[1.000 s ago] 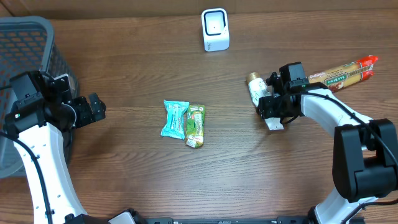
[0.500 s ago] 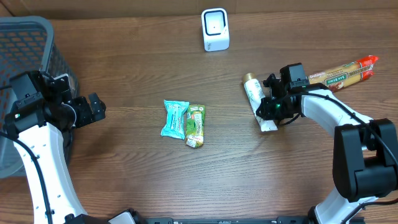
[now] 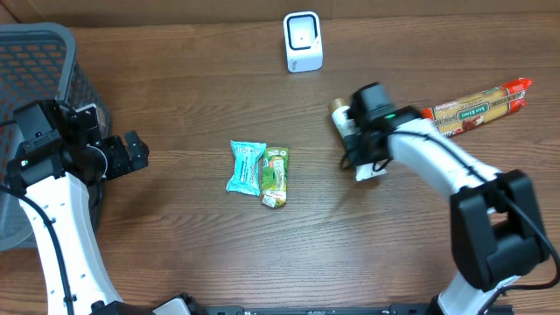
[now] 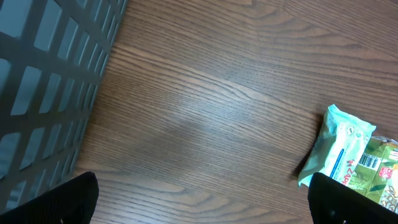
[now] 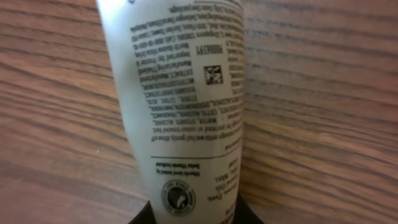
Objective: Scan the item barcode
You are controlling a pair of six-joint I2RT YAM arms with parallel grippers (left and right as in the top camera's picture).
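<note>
My right gripper [image 3: 357,147], now clamped on the tube [image 5: 180,106], has carried it up-left toward the scanner [image 3: 303,41] at top centre.

Mock shop checkout: barcode scanner [image 3: 303,41], mesh basket [image 3: 35,52], packaged snacks [image 3: 246,166] on wooden table [image 3: 219,254].

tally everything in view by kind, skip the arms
snack packets: 2 (teal packet, green packet)
tube: 1
pasta pack: 1
scanner: 1
basket: 1
Total: 6
</note>
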